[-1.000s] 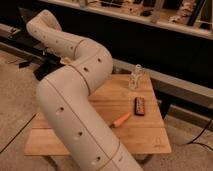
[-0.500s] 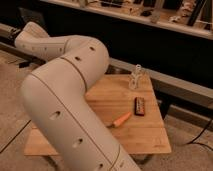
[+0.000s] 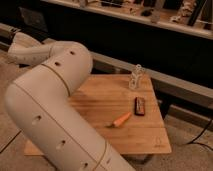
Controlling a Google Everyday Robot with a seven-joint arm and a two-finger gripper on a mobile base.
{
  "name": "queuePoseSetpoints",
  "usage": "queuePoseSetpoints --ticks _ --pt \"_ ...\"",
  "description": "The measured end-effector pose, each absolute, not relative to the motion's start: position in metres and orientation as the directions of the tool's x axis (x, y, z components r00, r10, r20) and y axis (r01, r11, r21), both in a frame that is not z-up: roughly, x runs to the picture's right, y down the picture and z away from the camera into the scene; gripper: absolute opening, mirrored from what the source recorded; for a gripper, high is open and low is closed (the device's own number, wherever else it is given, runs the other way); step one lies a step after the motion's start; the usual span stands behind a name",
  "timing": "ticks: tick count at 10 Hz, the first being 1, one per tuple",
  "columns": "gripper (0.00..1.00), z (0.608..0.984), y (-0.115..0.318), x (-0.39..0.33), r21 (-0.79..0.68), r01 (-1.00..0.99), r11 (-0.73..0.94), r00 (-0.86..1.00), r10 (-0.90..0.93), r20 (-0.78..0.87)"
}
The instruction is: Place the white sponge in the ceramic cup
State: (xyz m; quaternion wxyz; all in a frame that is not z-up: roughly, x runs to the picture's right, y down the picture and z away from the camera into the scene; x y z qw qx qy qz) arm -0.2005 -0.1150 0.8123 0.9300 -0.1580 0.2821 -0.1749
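The arm (image 3: 55, 120) fills the near left of our view. A thick pale link rises from the near edge and bends at an elbow over the table's left part. A thinner link runs from the elbow toward the far left. We do not see the gripper. The arm's last visible link reaches the left edge of the view and nothing past it shows, so we cannot tell how wide it stands or whether it has hold of anything.

The table (image 3: 150, 137) has a light wooden top, and the arm covers much of its left part but not the near left corner. We find neither the sponge nor the cup on the part that shows. Whether they sit behind the arm we cannot tell.

On the bare right part lie three things. An orange carrot-shaped piece (image 3: 120, 120) lies tilted near the middle, just right of the arm. A dark bar (image 3: 139, 105) lies a short way from it to the far right, and they do not touch. A clear glass thing (image 3: 135, 79) stands upright at the far edge, apart from the bar.

Behind the table a grey ledge (image 3: 190, 89) runs across, with a dark wall above it. A pale shelf (image 3: 150, 22) near the top carries small things too blurred to name. A dark cable (image 3: 202, 134) curls on the floor at the right.
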Motion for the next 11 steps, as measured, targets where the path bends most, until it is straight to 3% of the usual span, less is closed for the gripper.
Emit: queuePoseSetpoints --ticks 11 --pt "0.00 0.859 -0.098 -0.203 -0.478 0.317 0.819 0.639 -0.557 -0.531"
